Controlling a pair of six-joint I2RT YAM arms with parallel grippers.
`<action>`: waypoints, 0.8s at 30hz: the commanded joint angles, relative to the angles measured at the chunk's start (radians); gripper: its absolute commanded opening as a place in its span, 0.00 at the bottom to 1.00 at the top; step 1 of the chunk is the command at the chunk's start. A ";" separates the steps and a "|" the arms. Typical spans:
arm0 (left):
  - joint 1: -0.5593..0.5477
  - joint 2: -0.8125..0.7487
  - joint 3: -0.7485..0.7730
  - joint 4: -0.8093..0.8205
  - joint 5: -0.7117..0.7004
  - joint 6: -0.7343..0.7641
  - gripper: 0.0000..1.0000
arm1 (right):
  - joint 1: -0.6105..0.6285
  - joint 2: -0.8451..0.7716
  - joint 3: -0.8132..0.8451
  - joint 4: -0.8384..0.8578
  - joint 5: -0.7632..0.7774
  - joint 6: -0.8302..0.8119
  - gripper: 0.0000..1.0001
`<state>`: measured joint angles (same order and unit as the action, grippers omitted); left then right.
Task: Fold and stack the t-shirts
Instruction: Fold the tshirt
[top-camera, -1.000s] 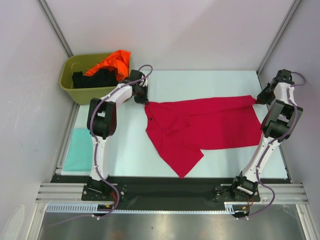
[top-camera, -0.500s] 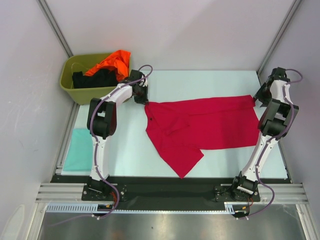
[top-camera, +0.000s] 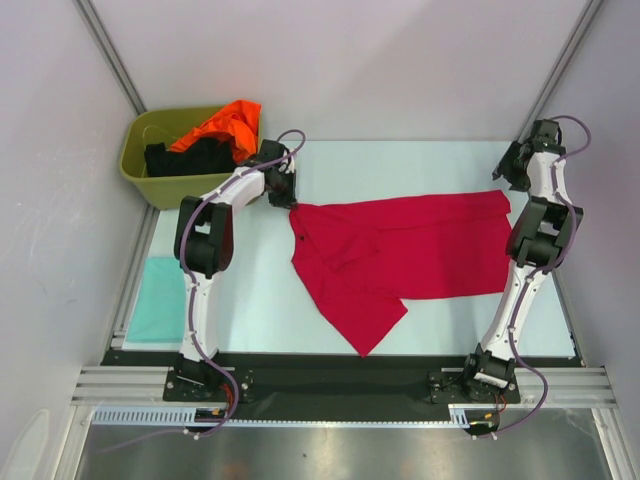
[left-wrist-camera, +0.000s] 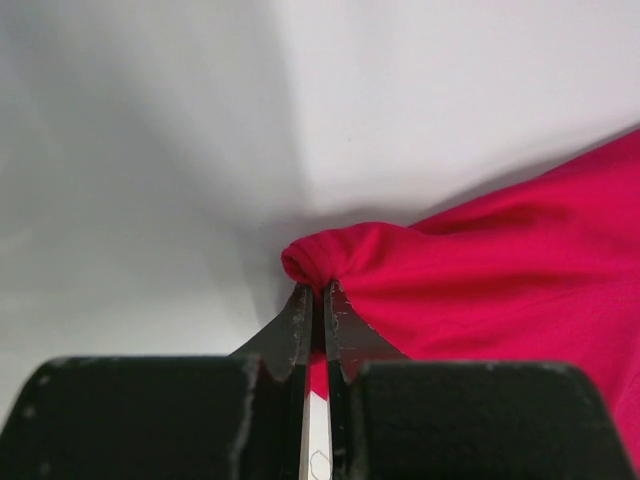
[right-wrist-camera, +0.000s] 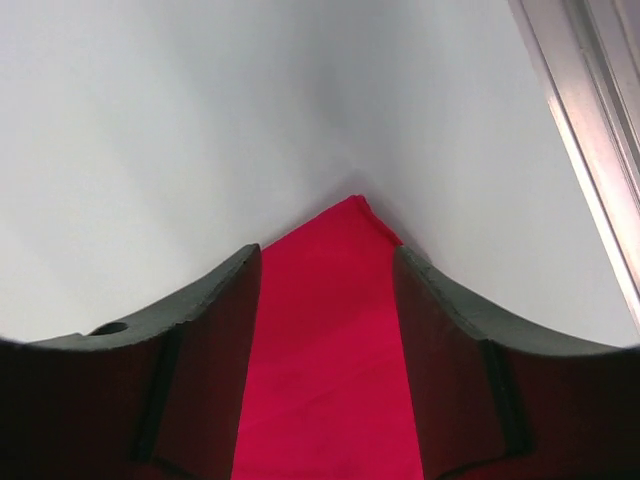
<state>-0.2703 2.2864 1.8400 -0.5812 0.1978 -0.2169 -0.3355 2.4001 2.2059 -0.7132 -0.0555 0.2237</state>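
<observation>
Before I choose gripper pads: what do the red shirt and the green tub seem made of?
Red t-shirt: soft matte knit cloth, probably cotton-like; it drapes and puckers where the left gripper pinches it. Green tub: likely rigid moulded plastic, smooth, faint sheen, with an even rim.

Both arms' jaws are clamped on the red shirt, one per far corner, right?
No. The left jaws are clamped on the red shirt; the right jaws stand open, its corner lying free between them. The right wrist view shows it.
</observation>
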 joint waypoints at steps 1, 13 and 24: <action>0.011 -0.016 -0.005 0.034 0.014 0.011 0.00 | -0.010 0.027 0.037 0.032 -0.038 -0.047 0.59; 0.011 -0.011 -0.001 0.038 0.028 0.002 0.00 | 0.000 0.080 0.032 -0.005 -0.023 -0.135 0.54; 0.011 -0.004 0.004 0.041 0.023 -0.001 0.00 | 0.001 0.114 0.015 0.011 -0.006 -0.150 0.49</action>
<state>-0.2687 2.2864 1.8400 -0.5690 0.2134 -0.2176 -0.3370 2.4950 2.2059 -0.7082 -0.0784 0.0917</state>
